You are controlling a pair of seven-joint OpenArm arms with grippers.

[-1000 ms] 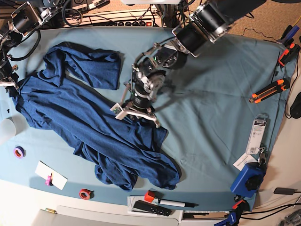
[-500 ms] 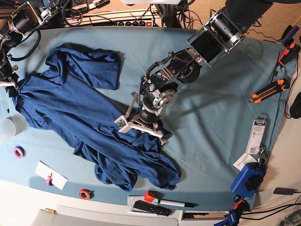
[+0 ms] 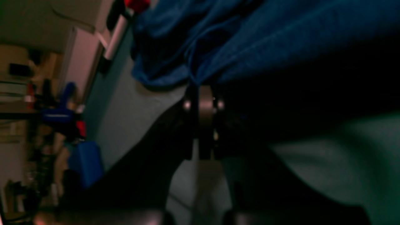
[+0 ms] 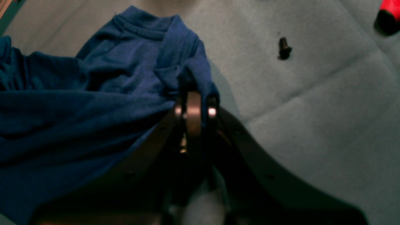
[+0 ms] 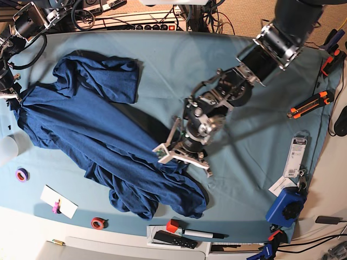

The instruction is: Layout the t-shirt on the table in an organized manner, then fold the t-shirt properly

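Since a second earlier, the left gripper (image 5: 184, 158) had dragged its pinch of cloth rightward and toward the front edge, pulling that side of the garment with it. At the far left of the base view, the right gripper (image 4: 193, 93) was clamped tight on an edge of the t-shirt (image 5: 92, 135) near the collar. From there the shirt lay rumpled and slanting across the left half of the table (image 5: 255, 124), one sleeve folded over at the back. Further right, the left gripper's jaws were closed on a fold of its hem.
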